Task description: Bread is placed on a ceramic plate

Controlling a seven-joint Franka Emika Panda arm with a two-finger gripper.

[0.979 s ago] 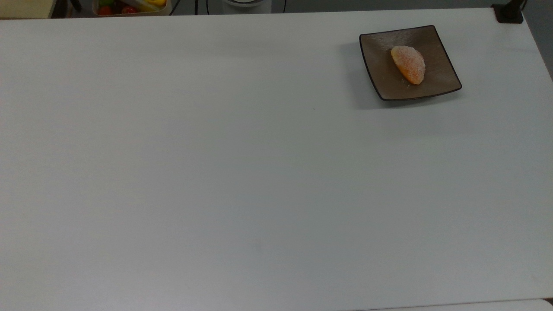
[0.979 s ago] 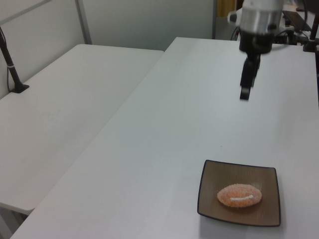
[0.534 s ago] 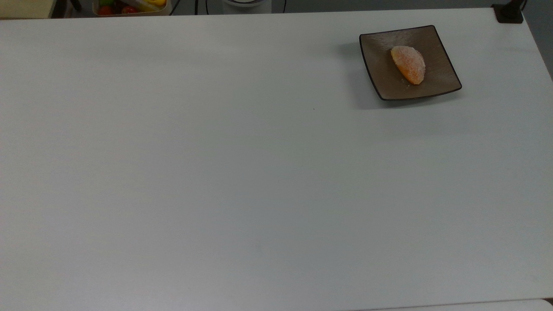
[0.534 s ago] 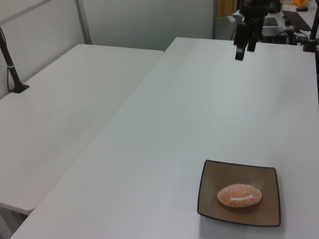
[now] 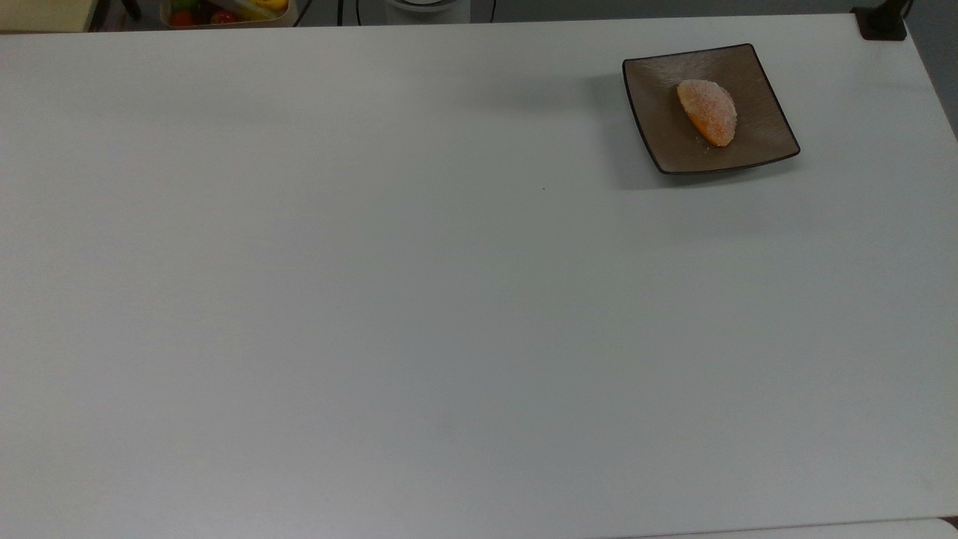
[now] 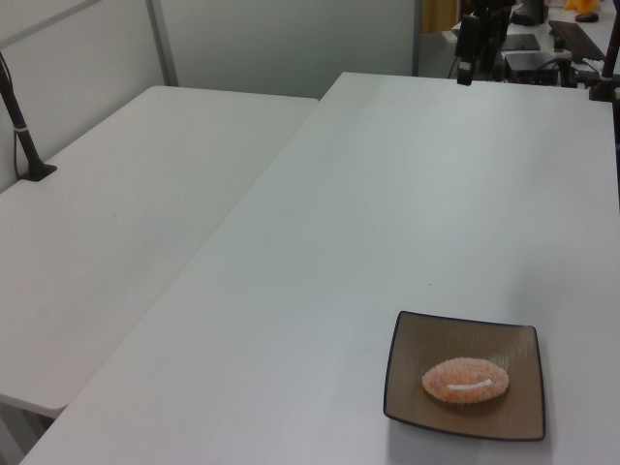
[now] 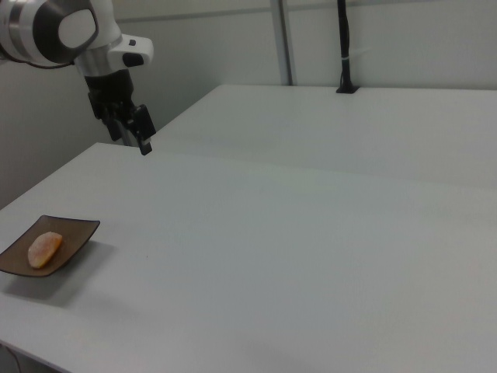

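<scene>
Judging from how things lie, is anything left of this job?

Little, I think. The bread lies flat on the ceramic plate, about at the plate's middle, well inside the rim. The plate sits near the far right corner of the counter in the top view.

And the gripper?

It hangs in the air above the counter's far edge in the right view, well apart from the plate. It carries no bread. It is wide open.

So how should the step in hand be done well?

I take it to be the retreat. Go up and away from the plate, never low across it, so nothing nudges the plate or rolls the bun. No hurry is needed, and no further grasp.

What does one view give that another lacks?

The left view shows the pale slit along the bread's side. The top view shows the sugared back of the bun, plus a tub of coloured items beyond the counter's far edge. The right view gives the arm's height over the counter, and a black pole standing on a second table behind.
</scene>
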